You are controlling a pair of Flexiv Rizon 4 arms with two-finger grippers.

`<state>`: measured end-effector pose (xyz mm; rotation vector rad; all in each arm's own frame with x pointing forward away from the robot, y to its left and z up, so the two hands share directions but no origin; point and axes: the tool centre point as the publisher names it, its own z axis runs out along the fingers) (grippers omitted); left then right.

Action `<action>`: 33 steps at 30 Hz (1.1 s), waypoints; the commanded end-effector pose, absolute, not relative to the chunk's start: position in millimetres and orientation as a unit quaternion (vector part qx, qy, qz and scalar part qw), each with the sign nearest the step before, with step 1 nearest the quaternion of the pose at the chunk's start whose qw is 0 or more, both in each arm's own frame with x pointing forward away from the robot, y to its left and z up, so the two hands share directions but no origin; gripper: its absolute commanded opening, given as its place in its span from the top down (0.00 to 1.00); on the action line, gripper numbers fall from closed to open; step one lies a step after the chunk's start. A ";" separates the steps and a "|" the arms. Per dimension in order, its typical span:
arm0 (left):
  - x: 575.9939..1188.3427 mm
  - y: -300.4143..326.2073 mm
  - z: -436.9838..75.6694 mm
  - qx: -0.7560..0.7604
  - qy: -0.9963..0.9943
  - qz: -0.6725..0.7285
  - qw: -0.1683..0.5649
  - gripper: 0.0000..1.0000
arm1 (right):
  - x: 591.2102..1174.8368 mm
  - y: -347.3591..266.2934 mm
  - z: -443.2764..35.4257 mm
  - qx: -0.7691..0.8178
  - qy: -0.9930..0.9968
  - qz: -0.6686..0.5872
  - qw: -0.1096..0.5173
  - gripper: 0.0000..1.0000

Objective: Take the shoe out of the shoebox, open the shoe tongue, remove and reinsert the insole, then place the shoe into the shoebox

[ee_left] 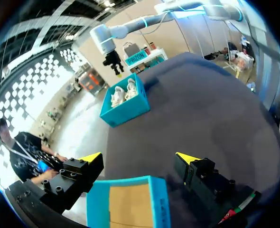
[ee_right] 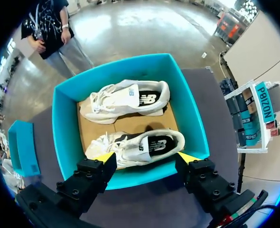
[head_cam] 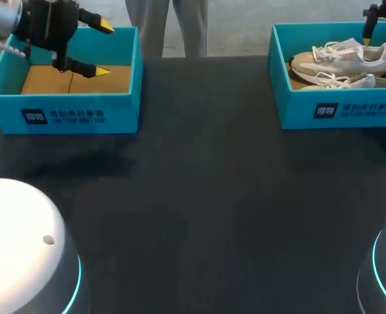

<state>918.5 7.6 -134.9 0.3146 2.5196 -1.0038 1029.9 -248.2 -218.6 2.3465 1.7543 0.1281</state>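
Observation:
Two white sneakers stand upright in the teal shoebox [head_cam: 337, 111] at the table's far right: one [head_cam: 340, 59] further back, one [head_cam: 340, 80] nearer the front wall. My right gripper [head_cam: 381, 39] hangs open over this box. In the right wrist view its fingers straddle the near sneaker [ee_right: 140, 145] from above without touching it, and the other sneaker [ee_right: 126, 99] lies ahead. My left gripper [head_cam: 103, 49] is open over an empty teal box [head_cam: 62, 114] at the far left. Its fingertips [ee_left: 91, 156] hold nothing.
The empty box [ee_left: 128, 199] shows a bare cardboard floor under my left gripper. Dark tabletop [head_cam: 199, 196] stretches between the two boxes and toward the front edge. White arm bases [head_cam: 23, 248] stand at the front corners.

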 end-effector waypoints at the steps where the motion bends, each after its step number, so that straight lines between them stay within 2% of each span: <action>1: 922.5 7.5 -131.7 -0.046 0.951 -0.297 0.076 0.00 | 1018.0 -247.9 -218.5 0.798 0.590 0.048 0.108 0.16; 8: 919.4 4.1 -134.3 -0.259 0.928 -0.267 0.025 0.00 | 1004.4 -246.2 -220.4 0.808 0.578 0.049 0.098 0.09; 14: 923.7 9.2 -148.0 -0.493 0.834 -0.246 0.032 0.00 | 986.0 -239.0 -219.4 0.804 0.589 0.045 0.076 0.07; 15: 924.3 10.9 -150.2 -0.520 0.818 -0.246 0.029 0.00 | 981.9 -237.3 -219.2 0.798 0.598 0.043 0.070 0.01; 17: 923.3 14.4 -155.8 -0.585 0.774 -0.238 0.036 0.00 | 974.5 -234.5 -218.7 0.789 0.610 0.043 0.061 0.00; 20: 919.6 17.6 -163.9 -0.647 0.726 -0.229 0.034 0.00 | 965.6 -232.9 -218.7 0.782 0.619 0.044 0.053 0.00; 28: 913.1 13.1 -170.0 -0.783 0.571 -0.235 0.080 0.00 | 945.9 -234.3 -216.4 0.780 0.622 0.054 0.046 0.00; 33: 913.6 12.0 -174.2 -0.816 0.517 -0.242 0.090 0.00 | 936.6 -237.1 -218.1 0.766 0.640 0.042 0.038 0.00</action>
